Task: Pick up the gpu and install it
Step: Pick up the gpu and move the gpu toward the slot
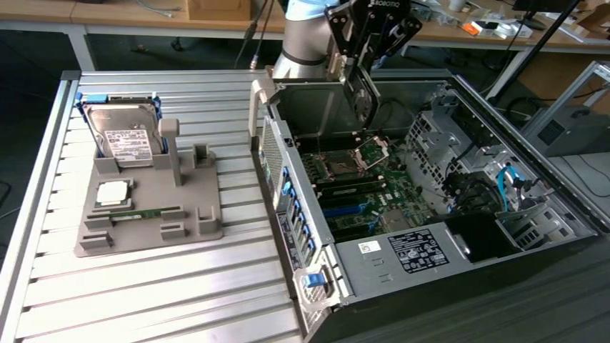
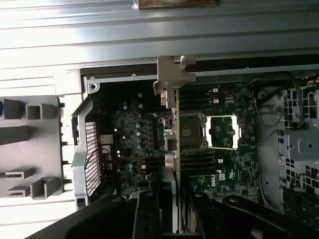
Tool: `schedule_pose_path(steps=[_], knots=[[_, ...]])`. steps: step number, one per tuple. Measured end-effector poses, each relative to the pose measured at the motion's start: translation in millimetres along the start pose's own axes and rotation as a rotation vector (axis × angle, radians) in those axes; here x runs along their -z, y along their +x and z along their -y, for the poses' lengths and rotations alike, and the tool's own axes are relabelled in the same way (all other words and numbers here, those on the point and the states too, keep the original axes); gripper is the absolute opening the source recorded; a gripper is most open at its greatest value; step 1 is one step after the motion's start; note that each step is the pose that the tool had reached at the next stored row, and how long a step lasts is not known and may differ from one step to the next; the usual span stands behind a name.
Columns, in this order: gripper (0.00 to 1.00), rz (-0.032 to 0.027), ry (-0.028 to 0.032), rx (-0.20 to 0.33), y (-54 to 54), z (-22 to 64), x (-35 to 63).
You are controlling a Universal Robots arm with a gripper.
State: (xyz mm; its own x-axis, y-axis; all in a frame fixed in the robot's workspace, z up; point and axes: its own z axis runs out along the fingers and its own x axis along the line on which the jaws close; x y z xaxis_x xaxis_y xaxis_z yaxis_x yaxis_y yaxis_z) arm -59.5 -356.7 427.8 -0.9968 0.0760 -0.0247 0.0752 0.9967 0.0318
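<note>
Hanging edge-on straight below the jaws, which are clenched on its near end, the gpu [image 2: 174, 82] hovers above the motherboard [image 2: 129, 134] in the open computer case [image 1: 401, 257], and looks light, stiff but fragile, best gripped by its bare board edges.

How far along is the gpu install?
Done: pickup. The end effector is closed on the gpu, which it holds on edge. In hand: the card hangs over the open case, above the motherboard. Left: seating. The card is clear of the board and not yet in a slot.
</note>
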Motion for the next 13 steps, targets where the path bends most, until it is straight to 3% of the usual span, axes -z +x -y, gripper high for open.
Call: schedule_pose_path(steps=[13], knots=[[0.27, 0.0000, 0.0008, 0.000, -14.3, -0.9, -4.4]])
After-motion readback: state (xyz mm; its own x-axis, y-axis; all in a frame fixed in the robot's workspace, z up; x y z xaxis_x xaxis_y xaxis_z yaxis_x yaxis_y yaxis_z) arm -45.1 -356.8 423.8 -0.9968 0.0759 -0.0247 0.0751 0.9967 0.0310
